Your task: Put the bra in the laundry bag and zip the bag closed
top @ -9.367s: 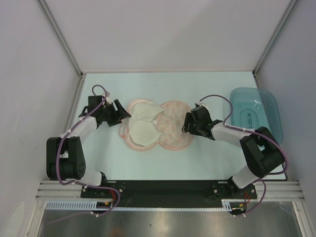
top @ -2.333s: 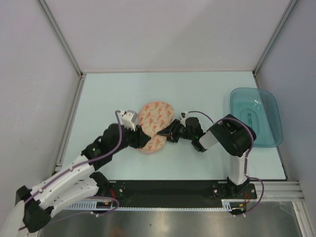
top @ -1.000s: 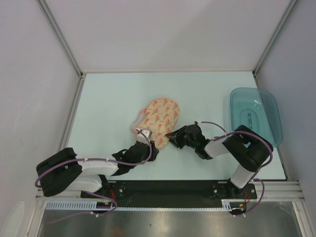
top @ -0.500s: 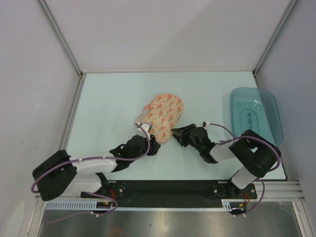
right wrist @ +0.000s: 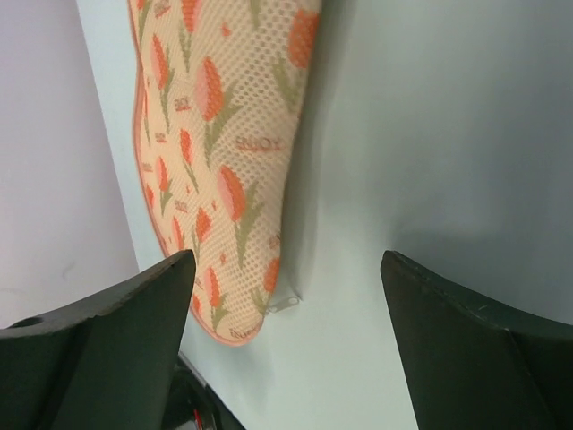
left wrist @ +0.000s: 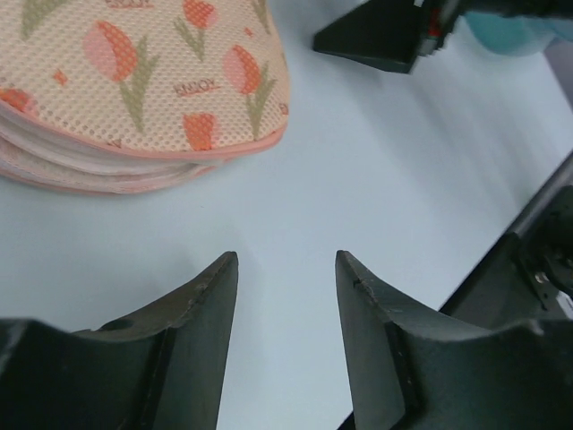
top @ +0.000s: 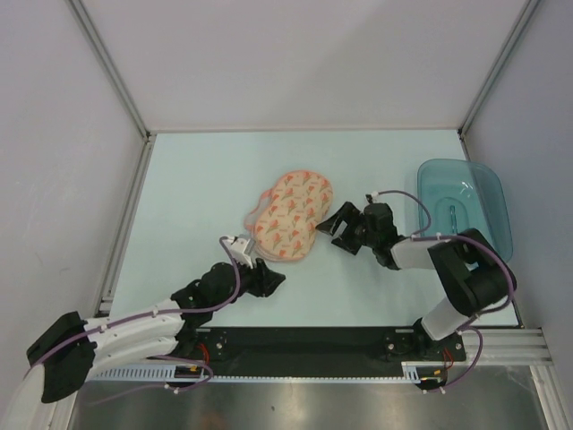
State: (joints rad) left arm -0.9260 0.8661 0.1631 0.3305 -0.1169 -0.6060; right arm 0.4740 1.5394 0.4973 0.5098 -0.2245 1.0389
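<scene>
I see the laundry bag (top: 291,218) folded over mid-table, the left gripper (top: 270,279) just near of it, the right gripper (top: 337,224) just right, both spread apart and empty.

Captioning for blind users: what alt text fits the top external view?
A peach-pink, tulip-printed laundry bag lies folded shut at centre. Both grippers are open, off it: left gripper at its near edge, right gripper beside it. A teal plastic tray sits at right.

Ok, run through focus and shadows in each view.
Top external: even, soft light, only faint shadows. Left wrist: laundry bag mesh sharp, dark fingers near the lens slightly soft. Right wrist: bag weave crisp, a soft shadow on the table beside it.
</scene>
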